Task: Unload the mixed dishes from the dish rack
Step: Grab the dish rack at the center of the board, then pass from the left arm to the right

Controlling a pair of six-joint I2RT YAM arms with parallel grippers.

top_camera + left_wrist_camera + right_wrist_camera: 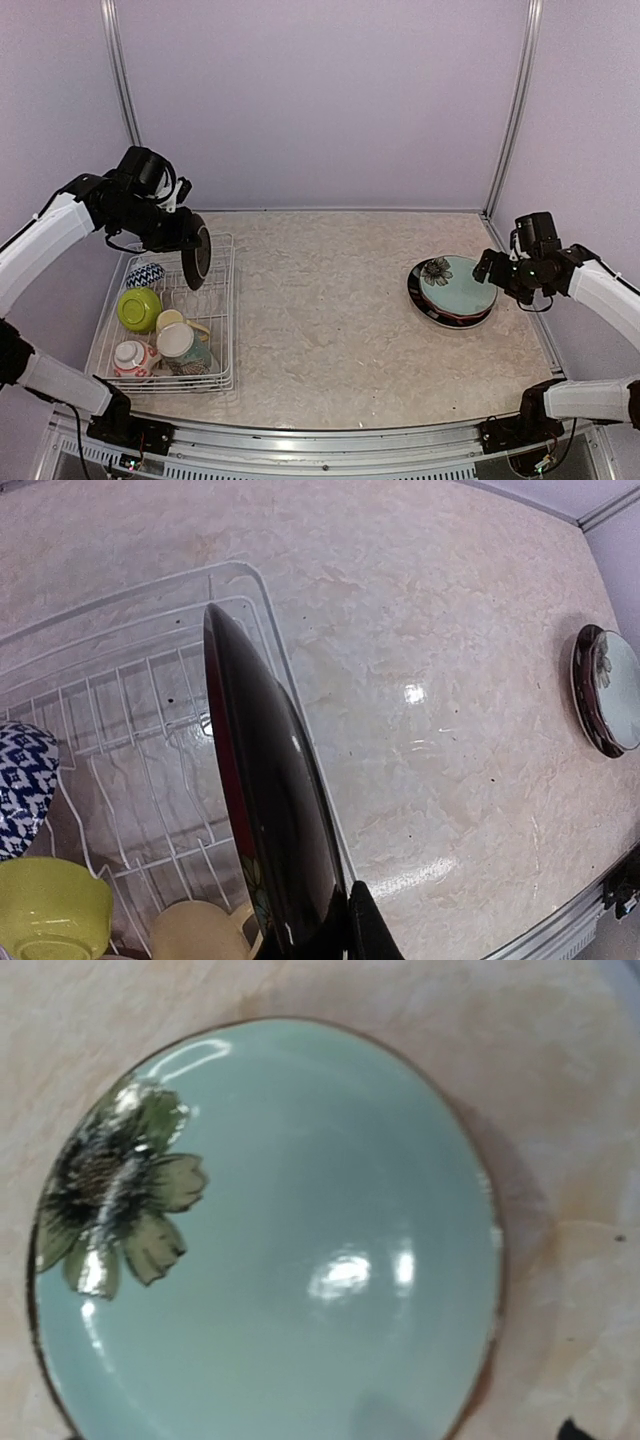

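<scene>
No lettering, numbers, labels or brand marks legible in any view.

Markings seen are decoration only:
- dark flower motif [115,1195] on the pale teal glazed plate [300,1260]
- blue-and-white geometric pattern on the round ceramic bowl [22,785]

Neither reads as text.

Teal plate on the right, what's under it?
The pale teal plate rests on a dark plate, of which only the rim shows. Its face, and anything lower in the stack, is covered.
</scene>
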